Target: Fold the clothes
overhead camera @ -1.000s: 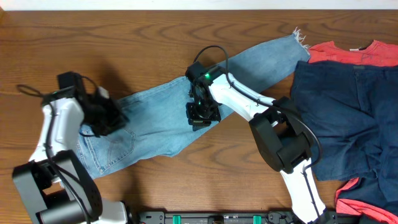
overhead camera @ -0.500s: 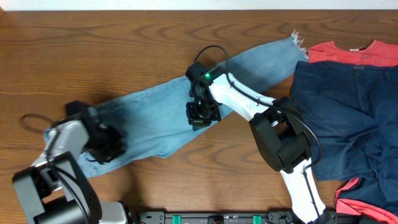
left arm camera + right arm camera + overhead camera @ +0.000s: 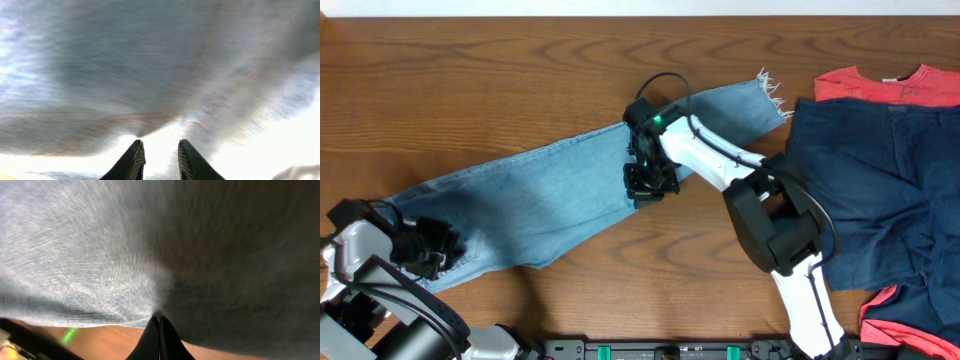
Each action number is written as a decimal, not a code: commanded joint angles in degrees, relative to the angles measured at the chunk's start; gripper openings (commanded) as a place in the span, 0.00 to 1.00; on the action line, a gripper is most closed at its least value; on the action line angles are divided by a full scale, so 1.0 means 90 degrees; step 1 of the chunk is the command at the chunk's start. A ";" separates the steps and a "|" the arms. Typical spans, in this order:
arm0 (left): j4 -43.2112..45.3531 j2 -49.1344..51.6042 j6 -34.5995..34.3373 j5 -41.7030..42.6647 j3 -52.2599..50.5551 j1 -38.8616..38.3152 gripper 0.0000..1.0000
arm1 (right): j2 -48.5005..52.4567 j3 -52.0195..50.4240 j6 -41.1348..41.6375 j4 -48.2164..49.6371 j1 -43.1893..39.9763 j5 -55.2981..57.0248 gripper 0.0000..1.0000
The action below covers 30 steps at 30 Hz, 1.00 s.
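Overhead, I see the right gripper (image 3: 650, 186) clamped on the jeans (image 3: 550, 195) mid-leg. The left gripper (image 3: 438, 250) is at their lower-left end, and I cannot tell its grip.

Matt woven denim jeans (image 3: 550, 190) lie on a smooth, grained wooden table (image 3: 470, 70).

The navy garment (image 3: 880, 185) is running off the right edge of the overhead view and is covering most of the coral-red T-shirt (image 3: 860, 85), leaving only a collar strip and a lower scrap showing. The left arm (image 3: 360, 265) is being cut by the left and bottom edges, and the left gripper (image 3: 430, 250) is hiding the near end of the jeans (image 3: 540, 195). Both wrist views are rendering the denim as a blur with no seam readable, and whether cloth is lying between the left fingers (image 3: 134, 159) is not coming through.
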 commanded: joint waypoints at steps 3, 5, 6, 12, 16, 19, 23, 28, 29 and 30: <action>-0.0180 -0.0206 0.0544 0.0427 0.0583 -0.0233 0.27 | -0.0678 -0.0039 -0.1350 0.0299 -0.0687 -0.0255 0.01; -0.0172 -0.0410 0.0792 0.0631 0.0716 -0.0420 0.28 | -0.1030 -0.0039 -0.1333 0.0471 -0.0954 -0.0243 0.06; -0.0170 -0.0537 0.0869 0.0668 0.0758 -0.0568 0.28 | -0.1178 -0.0039 -0.1212 0.0559 -0.1090 -0.0238 0.09; -0.0172 -0.0831 0.1134 0.0308 0.0712 -0.1894 0.27 | -0.1440 -0.0041 -0.0738 0.0860 -0.1943 -0.0216 0.08; -0.0027 -0.0704 0.1076 -0.0512 0.0413 -0.2786 0.22 | -0.1205 -0.0044 -0.1285 0.0884 -0.2028 -0.0911 0.01; 0.0267 -0.0563 0.0896 -0.0865 0.0083 -0.3240 0.21 | -0.0991 -0.0044 -0.2181 0.0935 -0.1780 -0.1906 0.01; 0.0585 -0.0345 0.0420 -0.1394 -0.0289 -0.3366 0.21 | -0.0644 -0.0044 -0.2251 0.1093 -0.1163 -0.1783 0.01; 0.0566 -0.0148 -0.0182 -0.2300 -0.0542 -0.3254 0.21 | -0.0078 -0.0044 -0.1486 0.1280 -0.0503 -0.0559 0.01; 0.0510 -0.0146 -0.0274 -0.2504 -0.0546 -0.3213 0.21 | 0.0029 -0.0044 -0.1307 0.1285 -0.0454 -0.0270 0.01; 0.0476 -0.0146 -0.0287 -0.2667 -0.0546 -0.3177 0.21 | 0.0124 -0.0044 -0.1156 0.1282 -0.0447 0.0002 0.01</action>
